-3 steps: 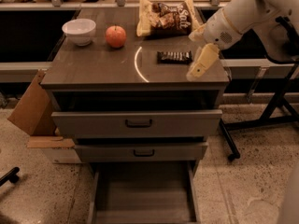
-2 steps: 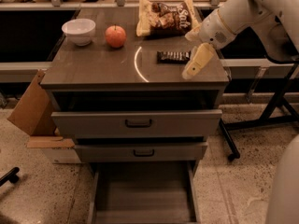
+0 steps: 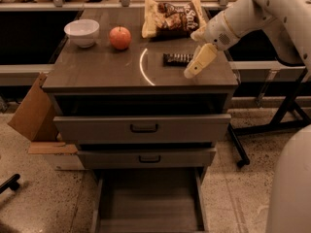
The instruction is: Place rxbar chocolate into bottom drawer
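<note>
On the counter [image 3: 97, 69] lie one rxbar chocolate [image 3: 177, 58], one apple [image 3: 120, 37], one white bowl [image 3: 82, 32] and one chip bag [image 3: 171, 17]. The gripper [image 3: 197, 63] hovers just right of the bar; it is fully open. Of three drawers, the bottom drawer [image 3: 148, 200] stands pulled out.

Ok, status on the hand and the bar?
Hand beside dark-wrapped flat bar, bar lying on cabinet top. Grey bottom drawer open. No obstruction seen.
</note>
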